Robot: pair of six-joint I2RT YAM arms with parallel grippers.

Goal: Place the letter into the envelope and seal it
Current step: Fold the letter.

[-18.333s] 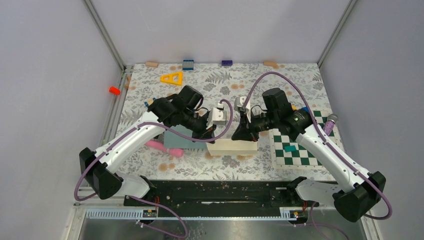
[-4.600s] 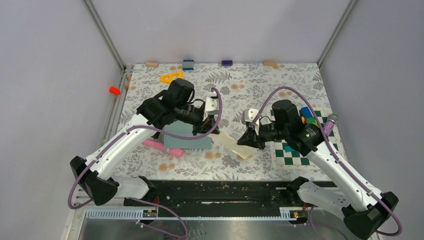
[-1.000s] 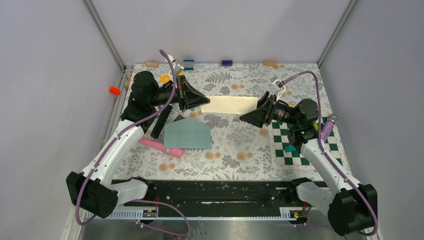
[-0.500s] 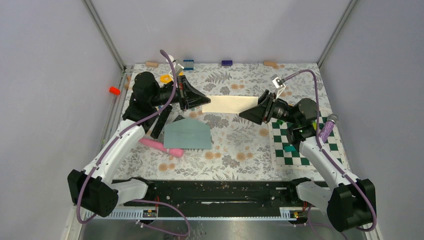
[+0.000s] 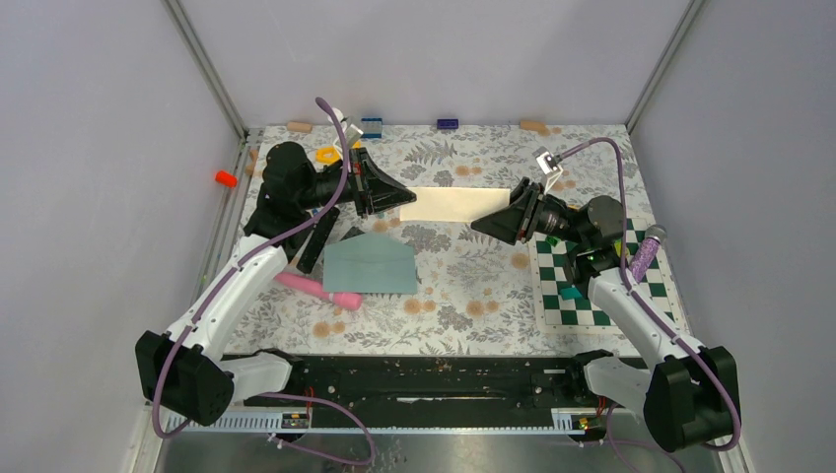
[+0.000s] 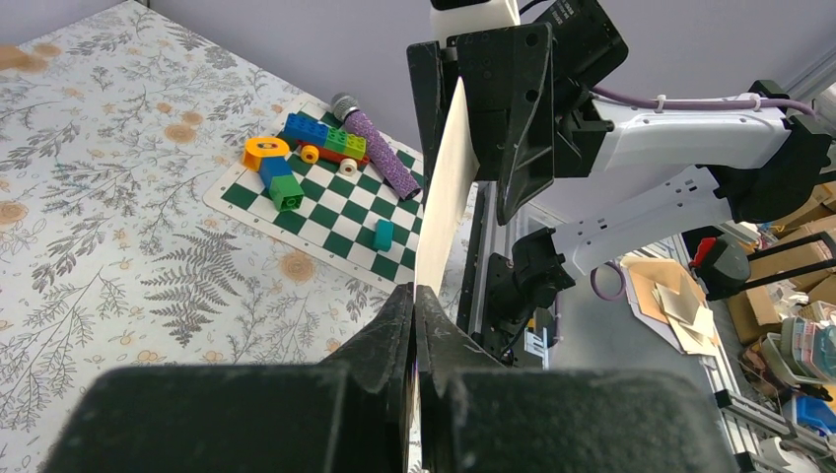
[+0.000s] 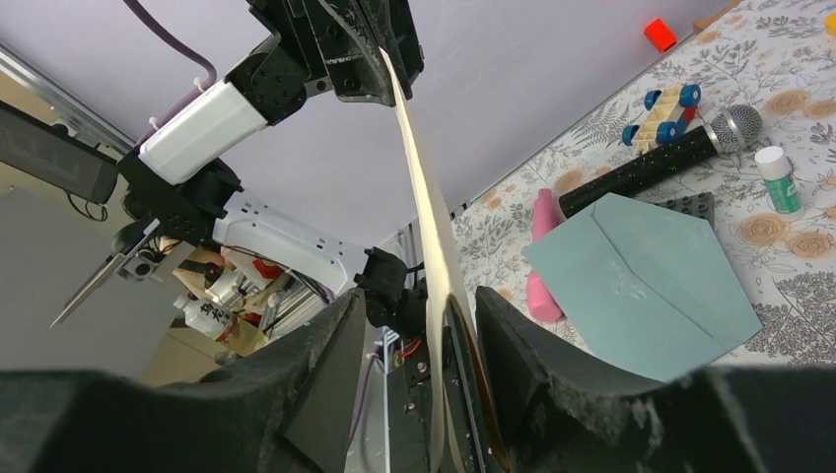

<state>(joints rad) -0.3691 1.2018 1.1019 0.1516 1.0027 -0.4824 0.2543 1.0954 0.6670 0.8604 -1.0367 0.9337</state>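
- The letter [image 5: 453,205], a cream sheet, hung in the air above the far half of the floral table [image 5: 463,296], stretched edge-on between the two arms
- The left gripper [image 6: 414,296] was pinched tight on the letter's left end, with no gap showing between its fingers and the paper
- The right gripper [image 7: 424,305] straddled the letter's other end; its jaws stood apart, with daylight between the paper and one finger, so the sheet sat between them unclamped
- The envelope [image 5: 370,264] lay flat on the table, nearer the bases than the letter and on the left arm's side, clear of both grippers; its triangular flap was folded out, open
- A pink stick [image 5: 320,291] lay just beside the envelope's near left corner, and a black-handled microphone [image 7: 651,163] lay along its far left side
- A green checked mat [image 5: 592,286] lay under the right arm, with coloured blocks [image 6: 315,138] and a purple microphone [image 5: 648,246] at its far edge, well apart from the envelope
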